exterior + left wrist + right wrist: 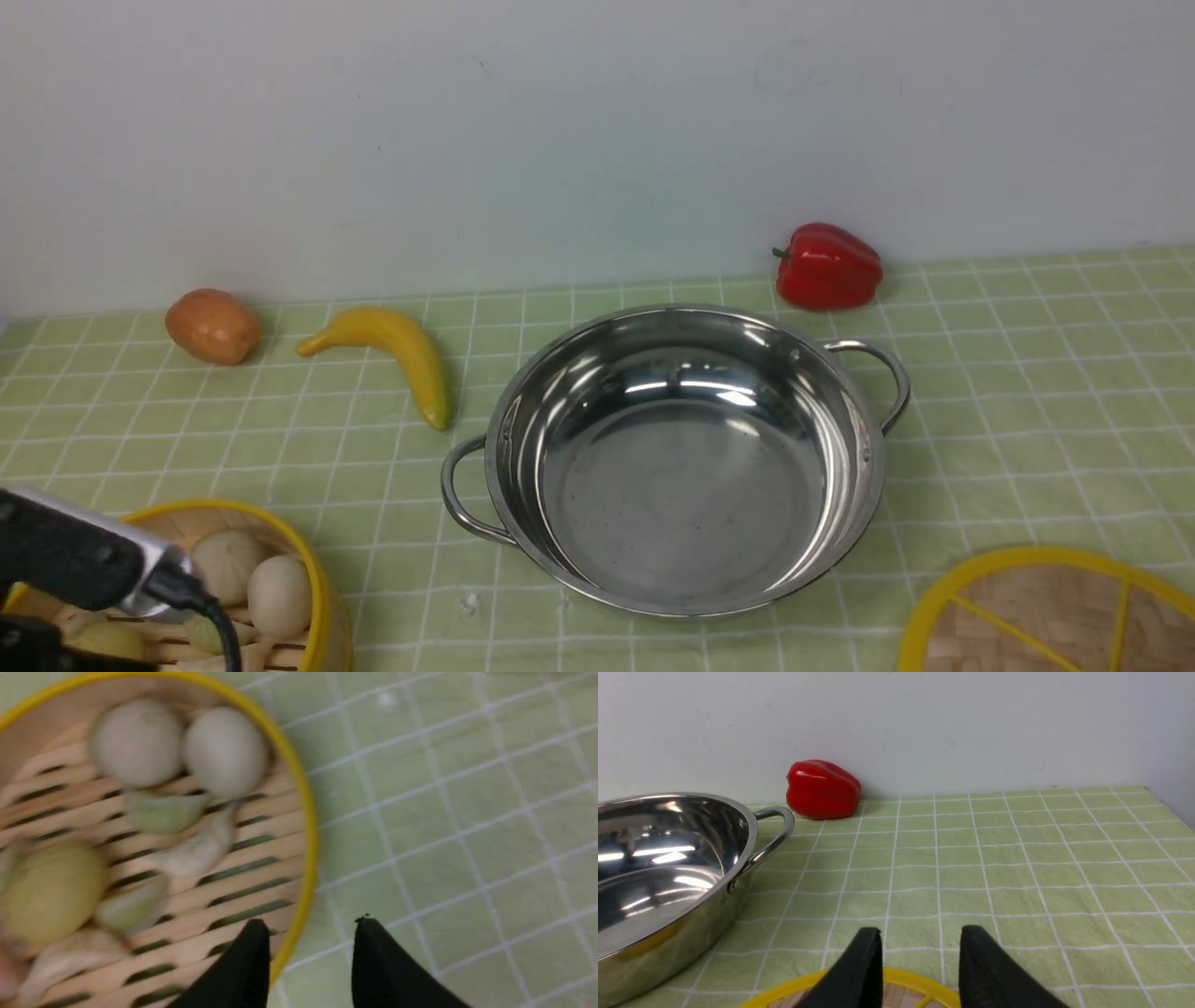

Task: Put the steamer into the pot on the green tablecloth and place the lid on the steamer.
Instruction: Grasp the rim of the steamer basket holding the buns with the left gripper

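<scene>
Hovering above the steamer's (309,868) yellow rim, the left gripper (311,921) has its jaws parted, clamping nothing yet; the steamer sits on the green tablecloth (1027,392), left of the empty pot (681,485). Best to sink lower, pinch firmly, lift level (loose dumplings (224,749) roll). The right gripper (920,931) hangs spread and empty over the lid (901,977).

Qty: 1 pot (681,504), 1 steamer (280,532), 1 lid (1055,616), 1 banana (401,345), 1 red pepper (828,266), 1 orange-brown veg (213,325).
</scene>
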{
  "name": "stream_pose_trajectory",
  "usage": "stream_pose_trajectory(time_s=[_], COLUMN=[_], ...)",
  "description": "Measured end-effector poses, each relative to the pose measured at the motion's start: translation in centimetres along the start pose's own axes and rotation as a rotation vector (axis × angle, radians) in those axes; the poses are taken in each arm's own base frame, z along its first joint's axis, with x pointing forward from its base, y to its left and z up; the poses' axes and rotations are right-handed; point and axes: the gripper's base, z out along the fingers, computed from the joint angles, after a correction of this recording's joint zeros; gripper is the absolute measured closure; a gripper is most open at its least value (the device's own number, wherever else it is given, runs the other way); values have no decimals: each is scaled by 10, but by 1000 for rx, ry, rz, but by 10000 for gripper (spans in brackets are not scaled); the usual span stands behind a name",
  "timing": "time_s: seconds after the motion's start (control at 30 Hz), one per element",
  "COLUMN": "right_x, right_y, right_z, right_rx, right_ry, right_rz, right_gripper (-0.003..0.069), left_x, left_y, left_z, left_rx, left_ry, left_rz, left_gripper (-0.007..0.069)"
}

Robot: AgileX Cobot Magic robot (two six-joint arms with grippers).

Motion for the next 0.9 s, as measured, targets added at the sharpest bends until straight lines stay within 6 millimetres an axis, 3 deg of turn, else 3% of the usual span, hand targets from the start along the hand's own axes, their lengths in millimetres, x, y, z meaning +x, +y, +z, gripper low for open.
stream_pose_trajectory(time_s=[0.1,0.37,0.57,0.73,0.9], right_x=[0,0,0,0,0], right_y=[0,0,0,0,0], right_z=[0,0,0,0,0], right_rx=[0,0,0,0,0], right_ry=[0,0,0,0,-1], right_rz=[0,0,0,0,0], right_gripper=[407,407,407,407,407], left_x=[-5,-10,-13,-25,-27], left_y=[1,15,19,21,28], left_z=[11,45,76,82,83], left_rx=[82,153,207,186,115], left_ry=[42,184,348,351,344], left_rz=[68,42,101,141,137], left_gripper=[382,381,308,251,247])
